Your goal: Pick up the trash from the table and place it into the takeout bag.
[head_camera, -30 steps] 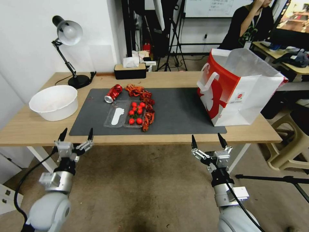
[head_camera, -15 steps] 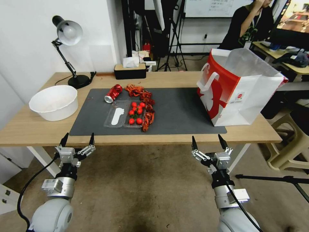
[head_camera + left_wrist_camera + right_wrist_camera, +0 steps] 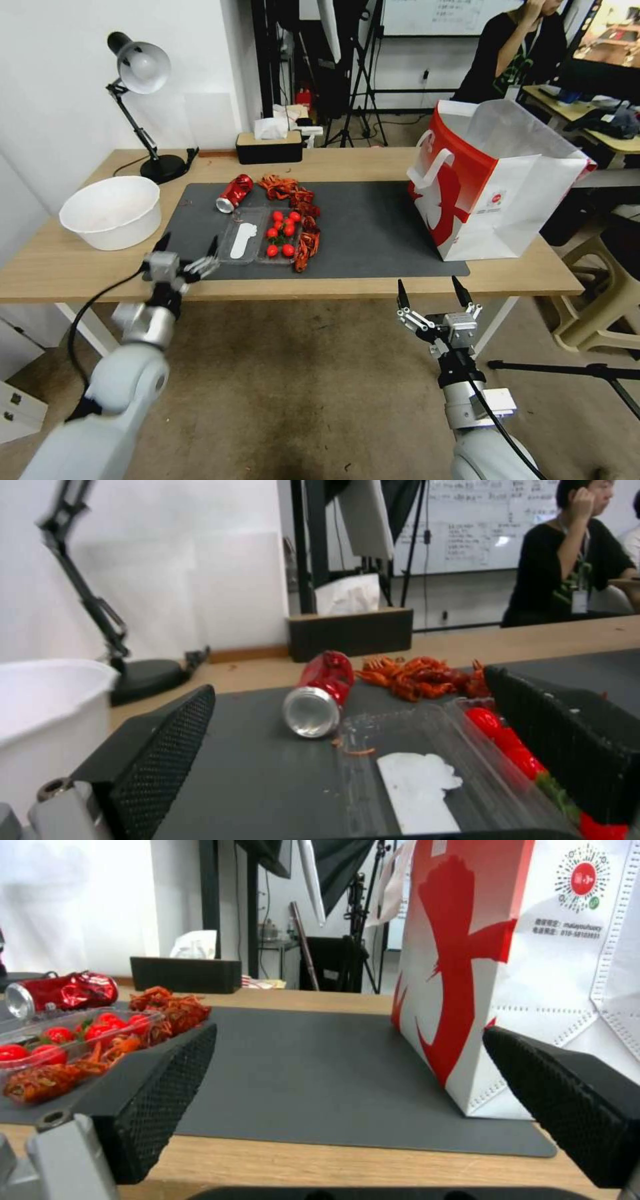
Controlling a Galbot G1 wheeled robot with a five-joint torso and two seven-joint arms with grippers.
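The left gripper [image 3: 187,251] hovered over the near left corner of the large dark grey rectangular mat [image 3: 373,233], its jaws spread wide and holding nothing. In the left wrist view its black textured fingers [image 3: 163,755] framed a dented red can [image 3: 321,692] lying on its side, silver end toward the camera, just beside a clear plastic tray [image 3: 427,760] with a white scrap [image 3: 419,790] in it. On the long light-wood tabletop [image 3: 87,267] the can [image 3: 234,193] lay toward the mat's far left corner, and the tray [image 3: 243,243] sat nearer the front edge, touching a second clear compartment of small red tomatoes [image 3: 283,233]. A string of red-orange crayfish shells [image 3: 300,213] curved along the tomatoes' right side; whether they touched the tray was hard to tell. The large boxy white paper bag with a red side panel [image 3: 490,183] stood upright at the mat's right end. The right gripper [image 3: 430,293] hovered by the tabletop's front edge, jaws parted and empty. A white round bowl [image 3: 112,212] sat near the left edge.
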